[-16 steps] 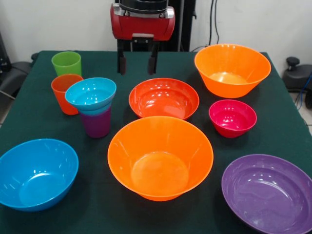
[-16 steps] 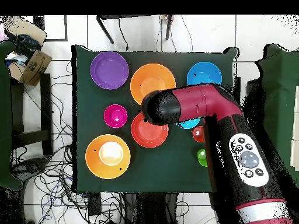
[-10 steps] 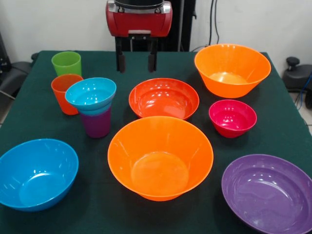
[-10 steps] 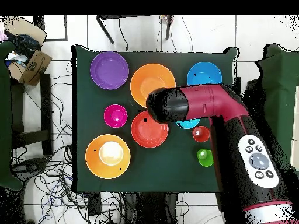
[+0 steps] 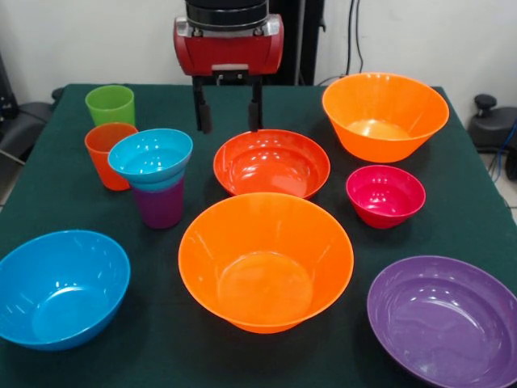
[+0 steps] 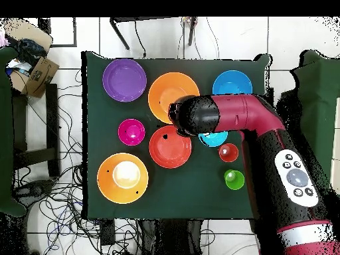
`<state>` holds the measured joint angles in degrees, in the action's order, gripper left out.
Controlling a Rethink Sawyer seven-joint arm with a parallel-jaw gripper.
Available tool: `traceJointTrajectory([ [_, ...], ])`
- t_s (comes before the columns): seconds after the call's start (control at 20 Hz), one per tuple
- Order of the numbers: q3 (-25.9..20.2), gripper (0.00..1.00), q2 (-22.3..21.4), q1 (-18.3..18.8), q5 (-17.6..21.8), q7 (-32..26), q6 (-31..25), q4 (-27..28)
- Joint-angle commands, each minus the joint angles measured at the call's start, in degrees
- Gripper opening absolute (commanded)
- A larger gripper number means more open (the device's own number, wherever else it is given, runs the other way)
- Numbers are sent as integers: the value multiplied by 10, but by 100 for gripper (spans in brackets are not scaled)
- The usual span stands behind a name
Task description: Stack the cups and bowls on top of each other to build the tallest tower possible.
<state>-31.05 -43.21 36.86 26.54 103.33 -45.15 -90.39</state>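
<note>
- The tower so far is a purple tapered plastic tumbler [image 5: 159, 204] with a small glossy teal-blue bowl [image 5: 150, 156] seated in its mouth, at the left of the front view. It stands upright; a thin blue band shows under the bowl's rim, though I cannot tell what it is.
- Just beside it stand the orange plastic tumbler [image 5: 105, 151] and, behind that, the green plastic tumbler [image 5: 111, 104], both loose on the dark green tablecloth [image 5: 485, 226].
- Unstacked bowls lie around: the shallow red-orange bowl [image 5: 271, 162] at centre, a large orange bowl [image 5: 266, 260] in front of it, a second large orange bowl [image 5: 385, 115] far right, the small magenta bowl [image 5: 385, 195], the large blue bowl [image 5: 60, 287] and the large purple bowl [image 5: 446, 318].
- The gripper [image 5: 228, 115] hangs over the near rim of the red-orange bowl, its two black fingers spread apart with nothing between them.
- Risks, as I judge them: the narrow tumbler base makes the tower top-heavy, so a wide bowl set off-centre could tip it; a descent near the tower could knock the orange tumbler; glossy rims may slip from a thin pinch.
</note>
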Motion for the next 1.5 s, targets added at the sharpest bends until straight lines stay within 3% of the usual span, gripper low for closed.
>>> traceJointTrajectory([
  [0.05,-7,100,53,-18,2,-46,-43,25],
  [0.5,-8,100,93,-27,7,-53,-45,84],
  [1.0,-16,100,123,-38,10,-105,-108,156],
  [1.25,-13,100,144,-53,31,-124,-136,202],
  [1.5,-16,100,202,-69,39,-145,-192,308],
])
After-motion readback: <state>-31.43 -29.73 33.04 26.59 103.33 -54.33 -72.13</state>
